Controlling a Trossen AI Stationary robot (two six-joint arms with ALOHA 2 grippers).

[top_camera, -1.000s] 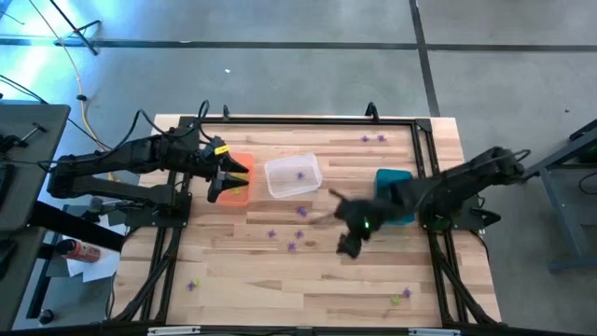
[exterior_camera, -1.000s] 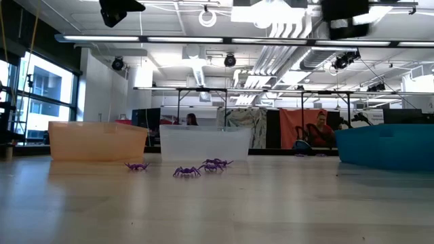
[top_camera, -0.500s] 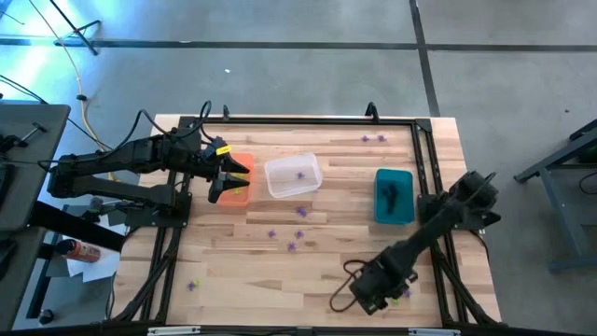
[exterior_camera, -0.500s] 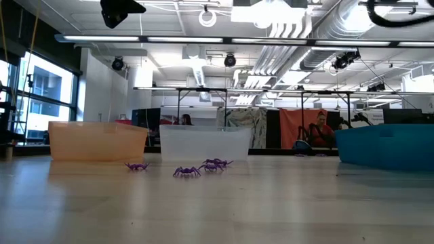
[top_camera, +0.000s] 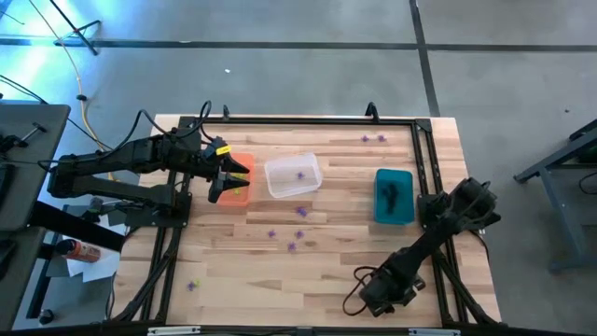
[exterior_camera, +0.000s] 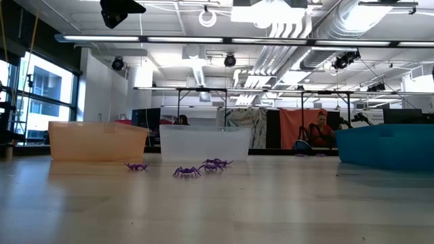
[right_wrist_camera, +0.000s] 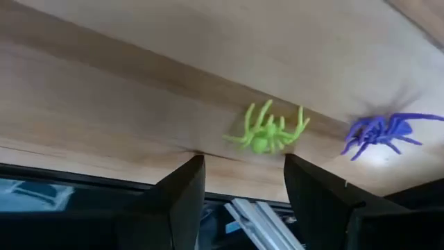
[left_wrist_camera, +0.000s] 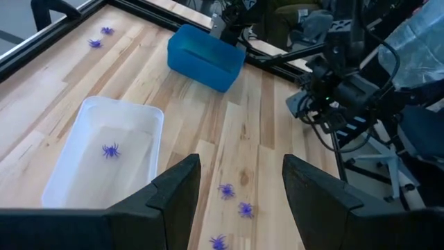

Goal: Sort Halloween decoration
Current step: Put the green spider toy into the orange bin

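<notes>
R claw (right_wrist_camera: pixel 243 201) over 1 green spider (right_wrist_camera: pixel 267 130), 1 purple (right_wrist_camera: pixel 380 134)

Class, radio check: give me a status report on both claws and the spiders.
Left claw open, hovering at orange bin. Right claw open, low over green spider beside purple spider at table's near edge. Nothing held; nothing in the way.

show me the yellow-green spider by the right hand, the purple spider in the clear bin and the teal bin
yellow-green spider (right_wrist_camera: pixel 267 132), right wrist view, on its body
purple spider in the clear bin (left_wrist_camera: pixel 110 150), left wrist view, on its body
teal bin (top_camera: pixel 394 217), high view, on its near rim
</notes>
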